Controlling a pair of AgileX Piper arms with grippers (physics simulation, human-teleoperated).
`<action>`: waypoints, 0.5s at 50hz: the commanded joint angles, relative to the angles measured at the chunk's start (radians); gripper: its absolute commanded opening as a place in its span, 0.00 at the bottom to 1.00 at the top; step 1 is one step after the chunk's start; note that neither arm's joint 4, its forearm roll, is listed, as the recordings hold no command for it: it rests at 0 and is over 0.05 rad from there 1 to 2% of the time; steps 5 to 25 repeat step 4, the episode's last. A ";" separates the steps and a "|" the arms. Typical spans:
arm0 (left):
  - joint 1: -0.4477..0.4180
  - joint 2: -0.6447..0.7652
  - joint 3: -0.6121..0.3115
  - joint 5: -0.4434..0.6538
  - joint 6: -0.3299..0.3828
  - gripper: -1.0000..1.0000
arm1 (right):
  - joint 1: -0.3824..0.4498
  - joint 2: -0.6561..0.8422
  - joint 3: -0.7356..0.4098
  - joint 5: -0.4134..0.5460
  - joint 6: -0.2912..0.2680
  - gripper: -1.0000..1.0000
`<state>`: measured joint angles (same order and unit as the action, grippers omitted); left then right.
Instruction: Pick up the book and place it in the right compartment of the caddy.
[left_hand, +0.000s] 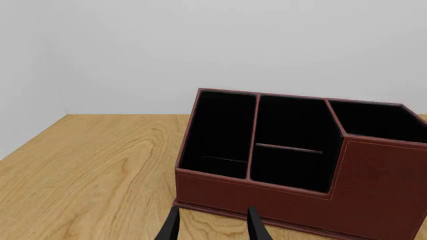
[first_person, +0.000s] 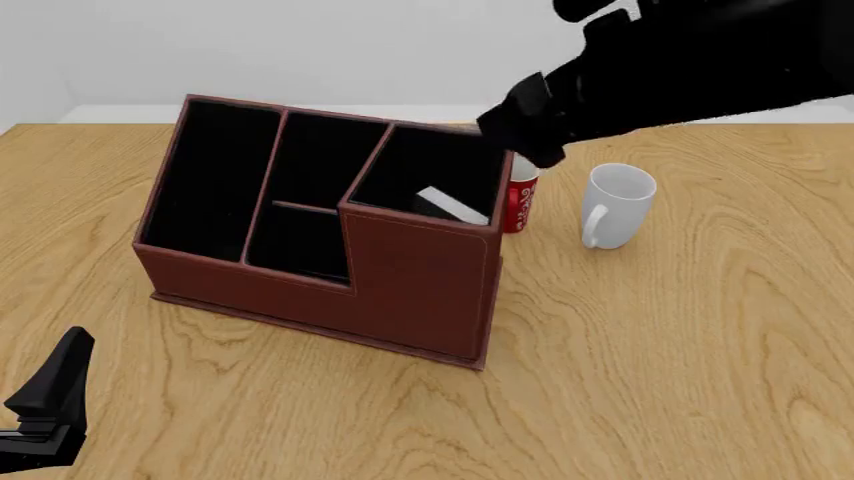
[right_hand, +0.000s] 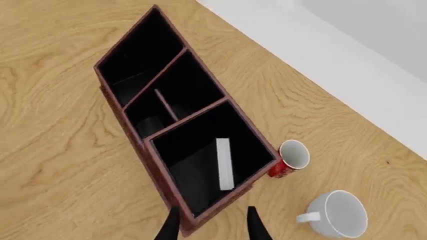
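The book (right_hand: 225, 164) stands inside the right compartment (right_hand: 193, 160) of the reddish-brown caddy (right_hand: 162, 181), with its white page edges facing up. In the front view the book (first_person: 451, 207) stands diagonally in that compartment (first_person: 414, 180). My right gripper (right_hand: 212, 228) hovers open above the caddy's front right corner with nothing between its fingers. My left gripper (left_hand: 212, 229) is open and empty, low over the table in front of the caddy (left_hand: 373, 190). In the front view the left gripper (first_person: 47, 400) sits at the near left, and the caddy (first_person: 414, 285) is mid-table.
A white mug (first_person: 617, 205) stands to the right of the caddy, with a small red can (first_person: 522, 200) between them. Both also show in the right wrist view: the mug (right_hand: 340, 214) and the can (right_hand: 290, 159). The right arm (first_person: 667, 70) spans the upper right.
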<state>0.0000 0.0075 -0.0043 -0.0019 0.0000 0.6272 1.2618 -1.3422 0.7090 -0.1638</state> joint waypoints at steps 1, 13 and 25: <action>0.000 0.000 0.000 0.000 0.000 1.00 | 0.029 -0.223 0.186 -0.151 0.005 1.00; 0.000 0.000 0.000 0.000 0.000 1.00 | 0.031 -0.287 0.280 -0.215 -0.113 1.00; 0.000 0.000 0.000 0.000 0.000 1.00 | 0.031 -0.287 0.280 -0.215 -0.113 1.00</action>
